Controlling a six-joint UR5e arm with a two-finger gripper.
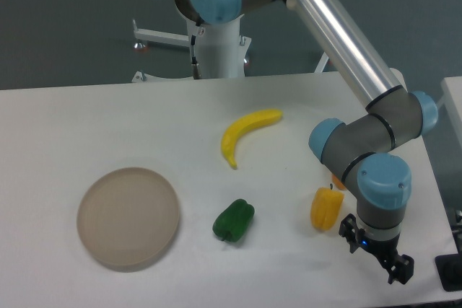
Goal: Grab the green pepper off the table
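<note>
The glossy dark-green lobed pepper [233,221] sits low centre on the plain matte white table [86,120]. Upper centre, a yellow curved banana [245,131]; lower left, a round beige plate [128,217]; right, a yellow-orange pepper [325,208].

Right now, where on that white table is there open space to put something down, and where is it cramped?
The white table is bare along its far left, behind the round beige plate. Another bare strip lies between that plate and the yellow banana. It is crowded at right, where the gripper hangs beside the yellow pepper; the glossy green pepper sits mid-front.
</note>
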